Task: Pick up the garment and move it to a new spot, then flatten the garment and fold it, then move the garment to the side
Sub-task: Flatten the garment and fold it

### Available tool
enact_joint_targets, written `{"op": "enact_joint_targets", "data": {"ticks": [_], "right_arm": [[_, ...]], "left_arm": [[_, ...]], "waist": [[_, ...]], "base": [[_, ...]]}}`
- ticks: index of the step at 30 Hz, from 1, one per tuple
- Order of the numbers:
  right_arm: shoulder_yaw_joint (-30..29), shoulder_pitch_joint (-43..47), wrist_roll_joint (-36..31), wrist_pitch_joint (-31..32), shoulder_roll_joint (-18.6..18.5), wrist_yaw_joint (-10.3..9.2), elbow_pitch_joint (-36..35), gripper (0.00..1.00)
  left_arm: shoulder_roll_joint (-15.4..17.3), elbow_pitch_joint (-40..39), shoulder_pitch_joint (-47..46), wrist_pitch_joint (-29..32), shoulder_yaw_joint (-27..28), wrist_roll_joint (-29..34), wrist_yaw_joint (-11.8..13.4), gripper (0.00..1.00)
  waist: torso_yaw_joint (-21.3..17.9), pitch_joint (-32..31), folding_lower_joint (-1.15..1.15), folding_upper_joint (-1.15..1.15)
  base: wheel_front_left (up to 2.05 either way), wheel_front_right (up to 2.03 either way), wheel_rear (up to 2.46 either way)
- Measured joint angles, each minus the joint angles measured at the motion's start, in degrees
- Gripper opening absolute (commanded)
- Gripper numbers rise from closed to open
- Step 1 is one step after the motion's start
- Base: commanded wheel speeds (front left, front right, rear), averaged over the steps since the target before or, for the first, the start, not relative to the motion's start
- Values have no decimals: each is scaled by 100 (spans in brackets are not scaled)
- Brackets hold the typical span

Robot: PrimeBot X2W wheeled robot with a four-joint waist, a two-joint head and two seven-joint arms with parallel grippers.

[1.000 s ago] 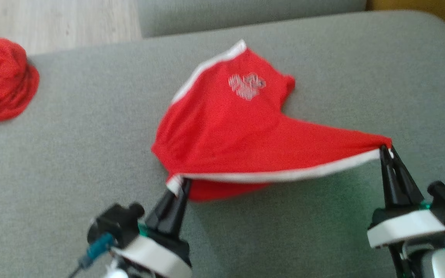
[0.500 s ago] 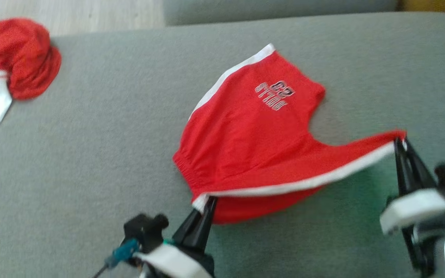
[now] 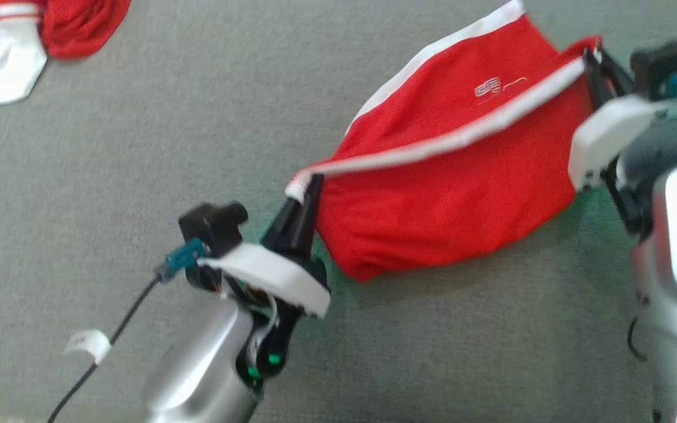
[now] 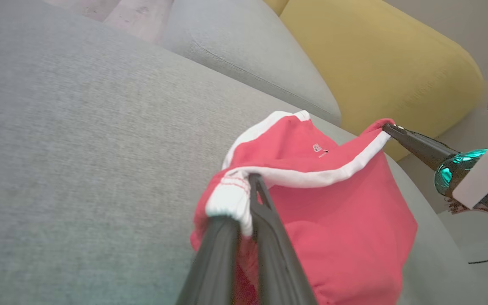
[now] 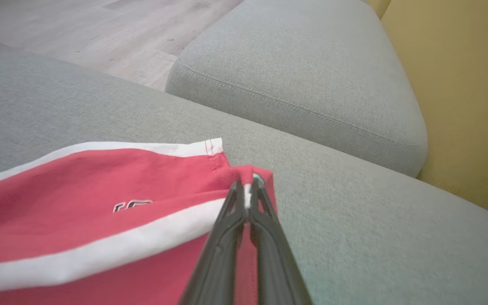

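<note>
Head view: red fabric shorts with white stripes point(image 3: 444, 200) hang stretched over the grey upholstered cushion point(image 3: 138, 176). The left gripper point(image 3: 308, 183) is clamped on the white waistband corner, and the right gripper point(image 3: 592, 57) is clamped on the stripe's far end. Bare cushion stretches leftward to a crumpled red-and-white cloth point(image 3: 74, 23) at that view's top-left corner.

No lettering can be read here. The one mark is a small white print point(image 3: 494, 87) on the red garment point(image 3: 432, 194), near its far right hem, and it is too blurred and small to make out. The right wrist view shows a few dark-outlined strokes of it — illegible there too.
</note>
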Motion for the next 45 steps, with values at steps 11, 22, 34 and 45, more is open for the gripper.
{"op": "enact_joint_targets", "data": {"ticks": [11,22,34,45], "right_arm": [[149,-1444,-135,-64,-66,0,1655,0],[-140,-2024,-456,-1080,-41,0,2586,100],[-355,-2015,-223,-1543,88,0,3173,100],[-120,-1477,485,-603,-403,0,3674,100]], "left_arm": [[-261,745,-643,-350,111,-205,-55,0],[-297,1025,-805,-680,-98,-416,-46,100],[191,541,-354,-710,-331,-32,222,100],[840,-272,419,-1014,-107,259,881,100]], "waist": [[440,427,-1,0],[545,467,-2,0],[382,79,-2,0],[481,-412,-3,0]], "base": [[0,0,0],[0,0,0],[0,0,0],[0,0,0]]}}
